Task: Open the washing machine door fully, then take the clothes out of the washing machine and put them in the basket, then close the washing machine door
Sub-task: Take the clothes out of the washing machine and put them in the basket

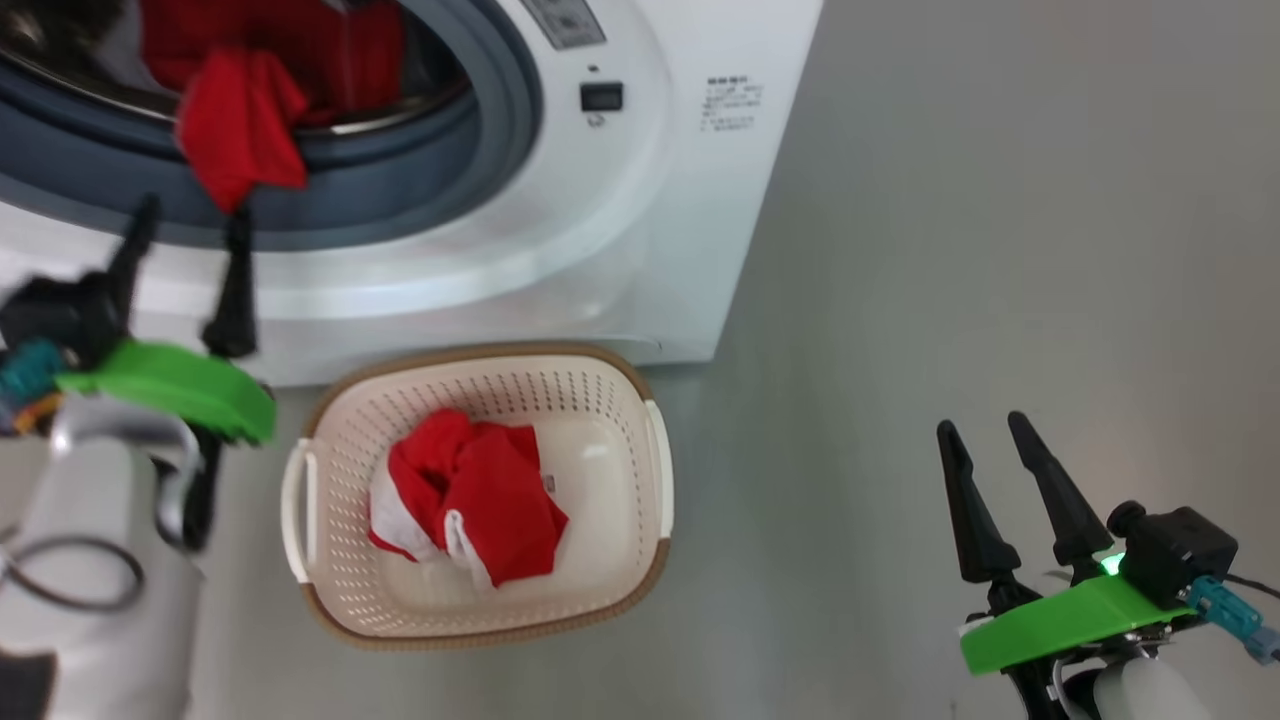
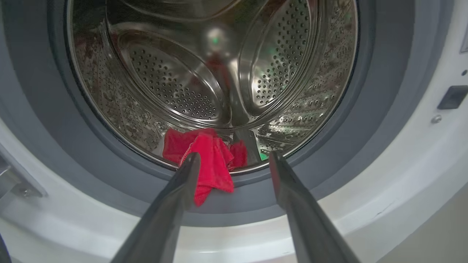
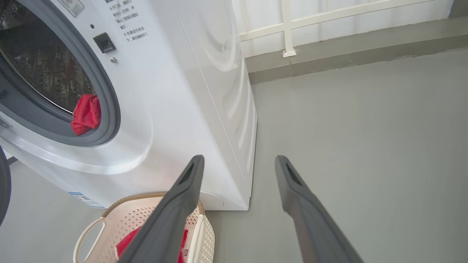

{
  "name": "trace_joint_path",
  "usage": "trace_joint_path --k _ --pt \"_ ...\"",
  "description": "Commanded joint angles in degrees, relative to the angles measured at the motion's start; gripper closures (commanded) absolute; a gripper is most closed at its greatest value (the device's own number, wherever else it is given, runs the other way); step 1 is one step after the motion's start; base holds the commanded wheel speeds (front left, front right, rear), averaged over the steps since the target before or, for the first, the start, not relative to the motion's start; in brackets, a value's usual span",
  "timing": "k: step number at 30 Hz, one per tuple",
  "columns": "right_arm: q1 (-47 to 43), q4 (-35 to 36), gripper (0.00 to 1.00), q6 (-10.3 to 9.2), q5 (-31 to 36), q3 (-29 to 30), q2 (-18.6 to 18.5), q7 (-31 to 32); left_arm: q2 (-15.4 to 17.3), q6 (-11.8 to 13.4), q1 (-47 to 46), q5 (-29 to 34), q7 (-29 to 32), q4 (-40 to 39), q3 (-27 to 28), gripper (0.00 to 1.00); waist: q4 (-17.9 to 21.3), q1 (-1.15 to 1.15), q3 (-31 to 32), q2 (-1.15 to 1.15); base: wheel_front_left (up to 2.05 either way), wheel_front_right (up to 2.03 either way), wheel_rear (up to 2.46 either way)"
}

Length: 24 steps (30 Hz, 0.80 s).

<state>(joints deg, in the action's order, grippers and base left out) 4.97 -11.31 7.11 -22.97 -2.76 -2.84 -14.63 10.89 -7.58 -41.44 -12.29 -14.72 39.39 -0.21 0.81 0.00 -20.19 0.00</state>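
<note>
The white washing machine (image 1: 620,220) stands open, its grey gasket (image 2: 384,109) ringing the steel drum (image 2: 204,73). A red garment (image 1: 240,130) hangs over the gasket lip, seen too as red cloth (image 2: 212,164) and as red fabric (image 3: 86,114). My left gripper (image 1: 190,225) hovers open just below that cloth, nothing between its fingers. The cream basket (image 1: 640,520) sits on the floor before the machine with a red and white garment (image 1: 470,495) inside. My right gripper (image 1: 985,432) is open over bare floor, right of the basket (image 3: 91,233). A dark edge at the far left may be the door (image 3: 3,190).
Grey floor (image 1: 1000,250) stretches to the right of the machine. A pale wall with a white railing (image 3: 289,33) stands behind a low step. The door latch socket (image 2: 452,97) sits on the machine's front, right of the opening.
</note>
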Motion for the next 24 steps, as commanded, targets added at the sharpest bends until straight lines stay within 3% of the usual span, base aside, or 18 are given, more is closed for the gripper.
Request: trace_joint_path --k 1,11,24 --pt "1.3 1.5 0.00 0.37 -0.6 -1.6 -0.1 -0.4 3.5 0.1 -3.4 -0.6 -0.3 1.8 1.7 0.00 3.1 0.00 -4.5 0.00 0.00 0.00 0.00" --pt "3.9 2.3 0.00 0.37 -1.7 -1.8 0.0 -0.4 6.4 0.3 -17.9 0.2 -0.3 16.8 -0.1 0.00 5.8 0.00 -9.9 0.00 0.00 0.00 0.00" --pt "6.2 3.7 0.00 0.37 -2.7 -2.9 0.0 -0.4 10.5 4.4 -28.3 2.8 -0.3 26.2 -1.0 0.00 8.4 0.00 -15.8 0.00 0.00 0.00 0.00"
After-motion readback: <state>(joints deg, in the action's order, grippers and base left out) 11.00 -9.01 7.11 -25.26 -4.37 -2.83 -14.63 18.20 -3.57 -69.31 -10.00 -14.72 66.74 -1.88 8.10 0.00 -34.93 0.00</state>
